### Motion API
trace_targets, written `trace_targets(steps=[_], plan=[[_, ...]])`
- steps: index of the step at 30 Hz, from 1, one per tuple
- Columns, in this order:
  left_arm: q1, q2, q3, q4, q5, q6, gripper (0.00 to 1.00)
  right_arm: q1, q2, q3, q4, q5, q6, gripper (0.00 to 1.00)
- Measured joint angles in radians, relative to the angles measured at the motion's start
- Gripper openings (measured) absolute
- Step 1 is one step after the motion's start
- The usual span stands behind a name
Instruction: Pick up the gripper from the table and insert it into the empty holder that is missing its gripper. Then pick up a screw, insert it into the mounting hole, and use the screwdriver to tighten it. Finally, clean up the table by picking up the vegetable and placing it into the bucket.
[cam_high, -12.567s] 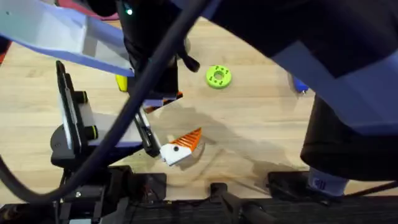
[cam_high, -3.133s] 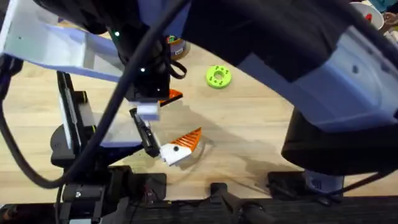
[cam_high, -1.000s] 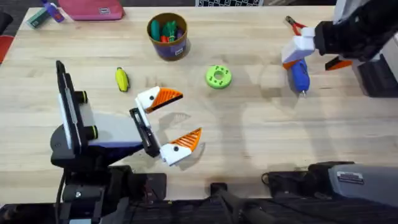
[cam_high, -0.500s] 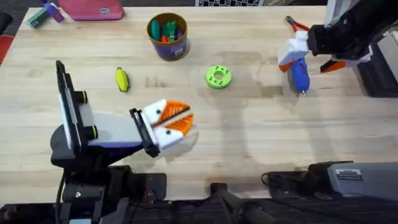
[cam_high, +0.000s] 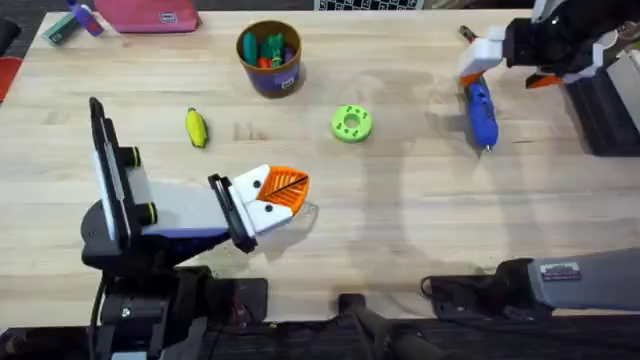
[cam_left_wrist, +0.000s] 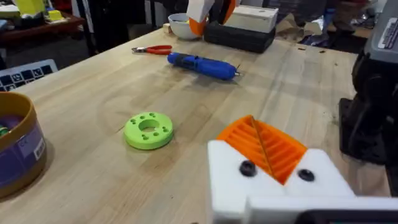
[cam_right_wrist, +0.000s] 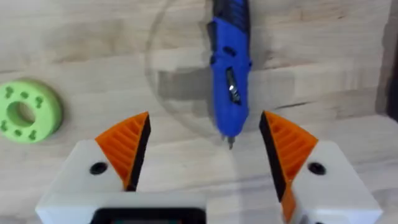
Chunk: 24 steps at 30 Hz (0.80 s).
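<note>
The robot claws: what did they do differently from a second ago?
The left claw closed its orange fingers together; a second ago they were spread apart. The right claw moved away from the blue screwdriver, which lies on the table, not held. The yellow vegetable, green disc and bucket stayed put.

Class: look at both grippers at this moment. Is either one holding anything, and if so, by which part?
Nothing is held. The right gripper is open above the screwdriver, which lies on the table. The left gripper is shut on nothing.
</note>
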Motion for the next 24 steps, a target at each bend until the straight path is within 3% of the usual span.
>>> trace_targets(steps=[8, 17, 24], plan=[[0.0, 0.0, 0.0, 0.0, 0.0, 0.0, 0.012, -0.094, 0.15, 0.015, 0.033, 0.003, -0.123, 0.994], [0.0, 0.0, 0.0, 0.0, 0.0, 0.0, 0.012, -0.102, 0.376, 0.149, 0.074, 0.003, -0.192, 0.991], [0.0, 0.0, 0.0, 0.0, 0.0, 0.0, 0.012, -0.116, 0.484, 0.156, 0.14, -0.016, -0.194, 0.963]])
